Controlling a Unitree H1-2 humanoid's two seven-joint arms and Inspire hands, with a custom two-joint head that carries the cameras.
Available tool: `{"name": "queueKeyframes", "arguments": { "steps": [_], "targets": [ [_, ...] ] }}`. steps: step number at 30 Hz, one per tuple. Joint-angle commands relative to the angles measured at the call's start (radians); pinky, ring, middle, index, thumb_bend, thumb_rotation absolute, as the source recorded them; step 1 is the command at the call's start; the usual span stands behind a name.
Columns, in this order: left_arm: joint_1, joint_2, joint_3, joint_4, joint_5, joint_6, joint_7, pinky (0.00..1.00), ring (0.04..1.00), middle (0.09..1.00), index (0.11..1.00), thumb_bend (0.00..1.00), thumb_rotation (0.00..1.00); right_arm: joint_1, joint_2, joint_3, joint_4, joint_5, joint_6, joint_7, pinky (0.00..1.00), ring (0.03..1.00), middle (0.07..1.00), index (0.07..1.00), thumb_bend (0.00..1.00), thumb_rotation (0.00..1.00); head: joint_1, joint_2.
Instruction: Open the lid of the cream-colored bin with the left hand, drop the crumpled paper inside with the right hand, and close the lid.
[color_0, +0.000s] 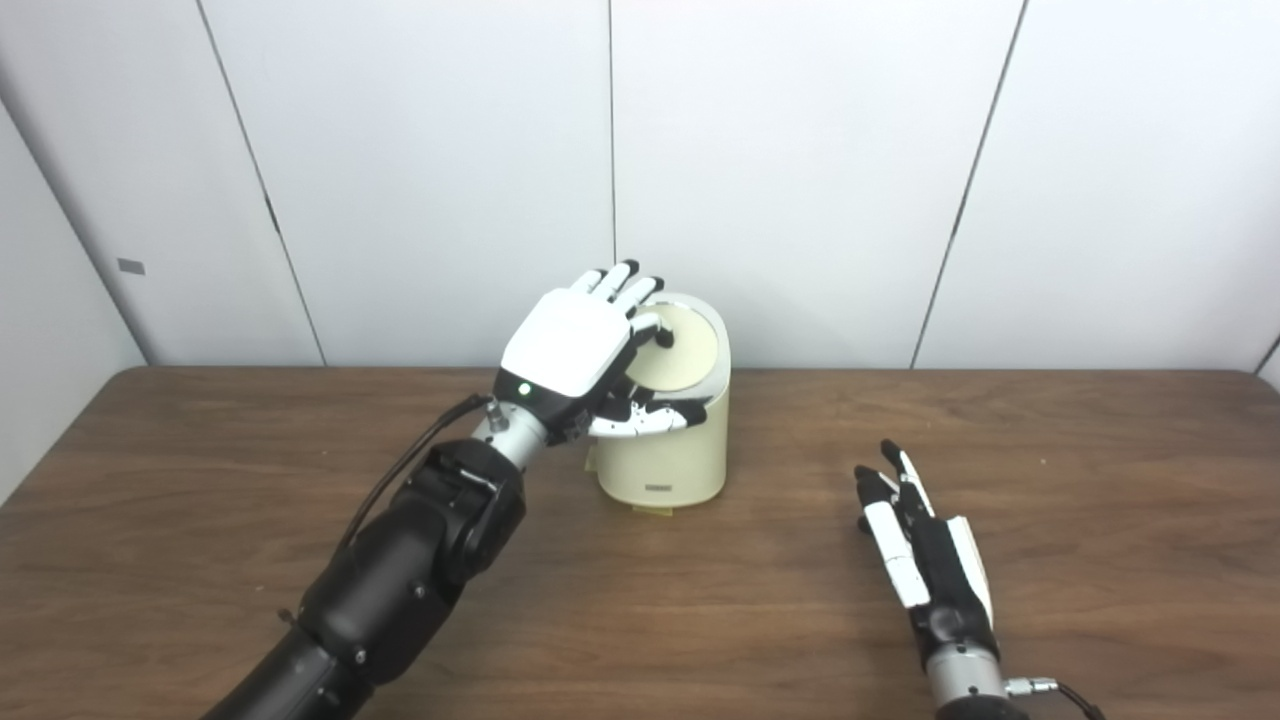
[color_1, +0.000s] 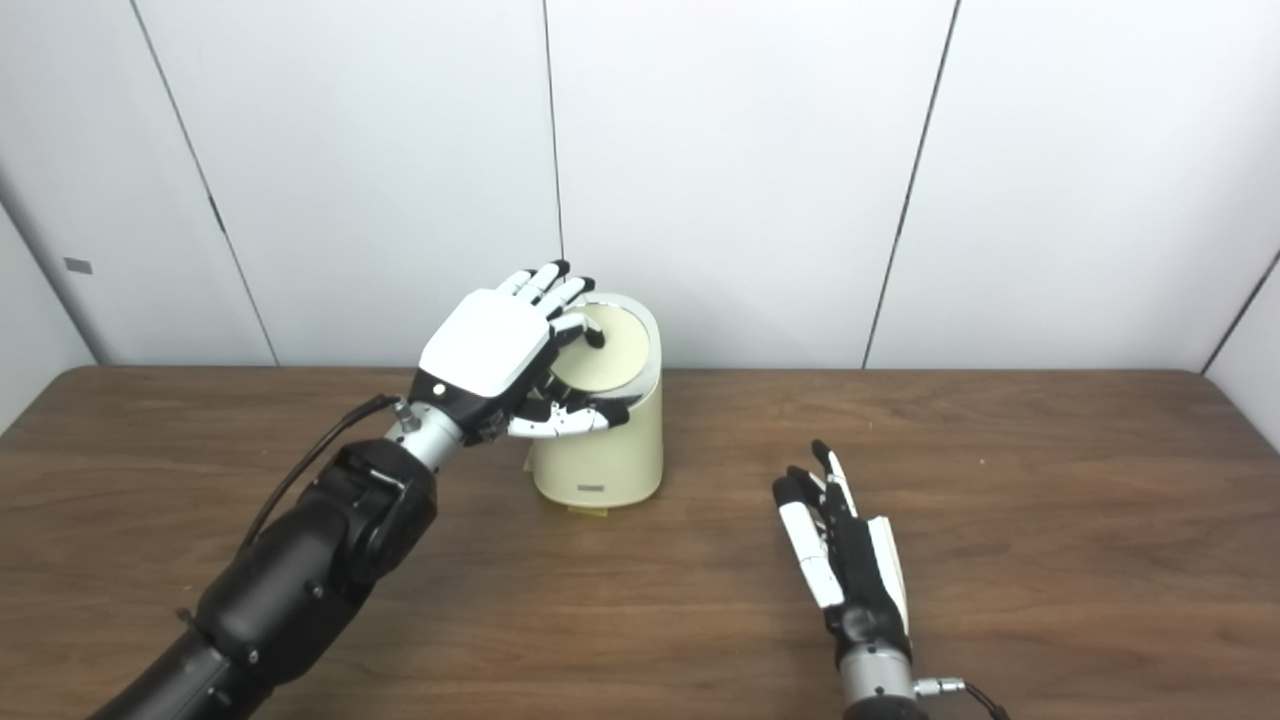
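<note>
The cream-colored bin (color_0: 665, 450) stands at the back middle of the wooden table (color_0: 200, 470). Its round lid (color_0: 688, 350) is shut, with a pale grey rim around it. My left hand (color_0: 570, 345) is on the lid's left side, fingers curled over the top and thumb lying across the front below it. My right hand (color_0: 925, 555) is held open above the table to the right of the bin, fingers straight and nothing in it. No crumpled paper shows in either view.
White wall panels (color_0: 800, 150) rise directly behind the table's far edge, close behind the bin. A small yellowish tab (color_0: 655, 511) sticks out from under the bin's base. My left forearm (color_0: 400, 580) crosses the table's front left.
</note>
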Motion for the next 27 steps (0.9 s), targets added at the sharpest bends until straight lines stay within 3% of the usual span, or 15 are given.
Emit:
{"name": "queueKeyframes", "arguments": {
  "steps": [1, 9, 13, 17, 20, 22, 27],
  "targets": [
    [0.002, 0.019, -0.016, 0.022, 0.037, -0.004, -0.018, 0.97, 1.000, 0.958, 0.752, 0.62, 0.85, -0.018, -0.004, -0.003, -0.004, -0.002, -0.020, -0.003, 0.85, 0.902, 0.878, 0.974, 0.69, 1.00, -0.001, 0.002],
    [0.012, 0.034, -0.054, 0.019, 0.133, 0.005, -0.063, 0.99, 0.999, 0.965, 0.727, 0.61, 0.90, -0.020, -0.009, -0.001, -0.021, -0.003, -0.016, 0.003, 0.81, 0.887, 0.880, 0.982, 0.68, 1.00, -0.004, 0.010],
    [0.021, 0.028, -0.052, 0.021, 0.124, 0.004, -0.080, 1.00, 1.000, 0.972, 0.701, 0.62, 0.90, -0.023, -0.012, -0.002, -0.036, -0.010, -0.007, 0.007, 0.81, 0.882, 0.880, 0.985, 0.66, 1.00, -0.003, 0.013],
    [0.031, 0.017, -0.041, 0.025, 0.088, -0.011, -0.053, 0.99, 1.000, 0.958, 0.700, 0.62, 0.88, -0.025, -0.019, -0.002, -0.037, -0.014, -0.005, 0.012, 0.81, 0.878, 0.878, 0.983, 0.66, 1.00, -0.002, 0.014],
    [0.041, 0.007, -0.012, 0.002, 0.033, -0.028, -0.030, 0.95, 0.987, 0.940, 0.733, 0.61, 0.85, -0.021, -0.010, -0.004, -0.043, -0.006, -0.001, 0.012, 0.81, 0.879, 0.879, 0.982, 0.66, 1.00, 0.002, 0.014],
    [0.063, -0.010, 0.041, -0.032, -0.048, -0.055, 0.022, 0.91, 0.963, 0.915, 0.775, 0.60, 0.78, -0.020, -0.007, -0.006, -0.039, 0.001, -0.006, 0.012, 0.81, 0.879, 0.878, 0.979, 0.66, 1.00, 0.000, 0.012],
    [0.130, -0.051, 0.181, -0.157, -0.250, -0.081, 0.047, 0.82, 0.917, 0.899, 0.889, 0.56, 0.68, -0.023, -0.009, -0.011, -0.026, 0.013, -0.005, 0.015, 0.81, 0.875, 0.872, 0.960, 0.66, 1.00, 0.002, 0.008]
  ]
}}
